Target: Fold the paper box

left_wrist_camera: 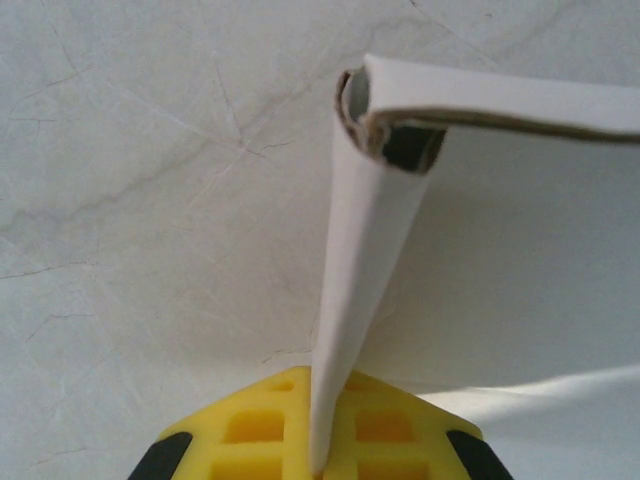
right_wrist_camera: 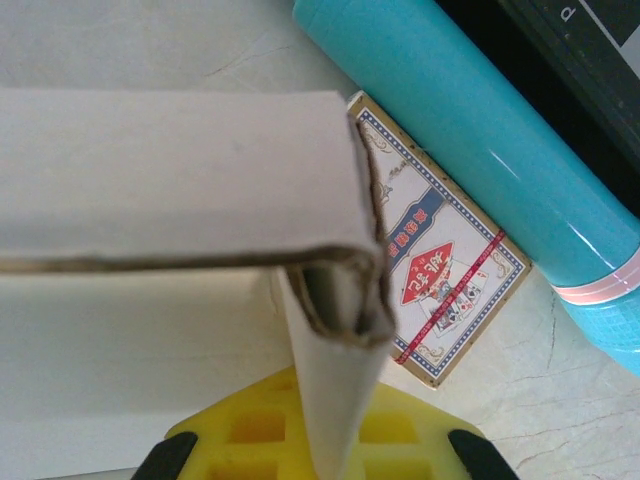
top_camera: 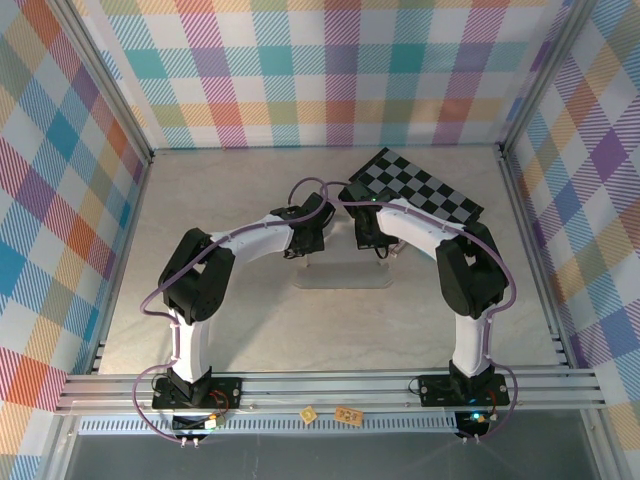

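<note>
Left gripper (left_wrist_camera: pixel 318 455) is seen closed tightly on a thin upright flap of the paper box (left_wrist_camera: pixel 365 250), which is pinched between its yellow fingers (left_wrist_camera: pixel 300 390). Right gripper (right_wrist_camera: pixel 325 450) is clamped in the same way on a flap at the other end of the box, where a folded corner is formed. From above, the box is found near the middle of the table (top_camera: pixel 220 200), between the two wrists, with its pale sheet lying on the surface. The table top is made of a light, stone-like material marked by fine vein lines. A black-and-grey checkered board (top_camera: pixel 420 190) is laid at the far right. Near the right gripper, a printed card packet (right_wrist_camera: pixel 445 270) is placed just beside a teal cylinder (right_wrist_camera: pixel 470 120). The cell is enclosed by walls (top_camera: pixel 330 70) in pastel plaid and framed by aluminium rails (top_camera: pixel 330 390).
</note>
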You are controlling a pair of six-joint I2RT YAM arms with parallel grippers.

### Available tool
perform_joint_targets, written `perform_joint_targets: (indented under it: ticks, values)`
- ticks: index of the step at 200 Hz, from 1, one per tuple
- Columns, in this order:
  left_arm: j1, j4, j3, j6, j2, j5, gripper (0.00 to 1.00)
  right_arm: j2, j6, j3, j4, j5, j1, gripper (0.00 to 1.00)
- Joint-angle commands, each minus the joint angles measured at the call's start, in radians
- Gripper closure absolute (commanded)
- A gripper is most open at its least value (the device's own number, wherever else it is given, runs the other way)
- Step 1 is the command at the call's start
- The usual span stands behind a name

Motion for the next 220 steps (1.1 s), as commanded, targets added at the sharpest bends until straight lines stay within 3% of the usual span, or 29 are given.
perform_joint_targets:
  ticks: [1, 11, 37, 60, 95, 119, 165, 220]
  values:
    - [0.013, -0.115, 0.005, -0.013, 0.025, -0.090, 1.00, -0.007, 0.019, -0.007, -0.076, 0.057, -0.009, 1.00]
    - [0.012, -0.110, 0.008, -0.002, 0.016, -0.070, 1.00, -0.008, 0.018, -0.007, -0.076, 0.056, -0.009, 1.00]
    - [0.008, -0.054, -0.026, 0.006, -0.052, -0.032, 0.72, -0.012, 0.014, -0.012, -0.074, 0.052, -0.007, 1.00]
    - [0.011, -0.009, -0.049, 0.005, -0.122, 0.013, 0.57, -0.017, 0.013, -0.016, -0.070, 0.048, -0.007, 1.00]
    - [0.048, 0.107, -0.118, 0.003, -0.191, 0.189, 0.47, -0.021, 0.012, -0.017, -0.070, 0.047, -0.007, 1.00]
    - [0.066, 0.139, -0.132, 0.030, -0.185, 0.279, 0.47, -0.023, 0.013, -0.020, -0.068, 0.044, -0.008, 1.00]
    - [0.077, 0.121, -0.141, 0.050, -0.141, 0.318, 0.59, -0.021, 0.007, -0.012, -0.069, 0.041, -0.007, 1.00]
    - [0.076, 0.135, -0.124, 0.051, -0.091, 0.265, 0.76, -0.021, 0.013, -0.016, -0.070, 0.037, -0.004, 1.00]
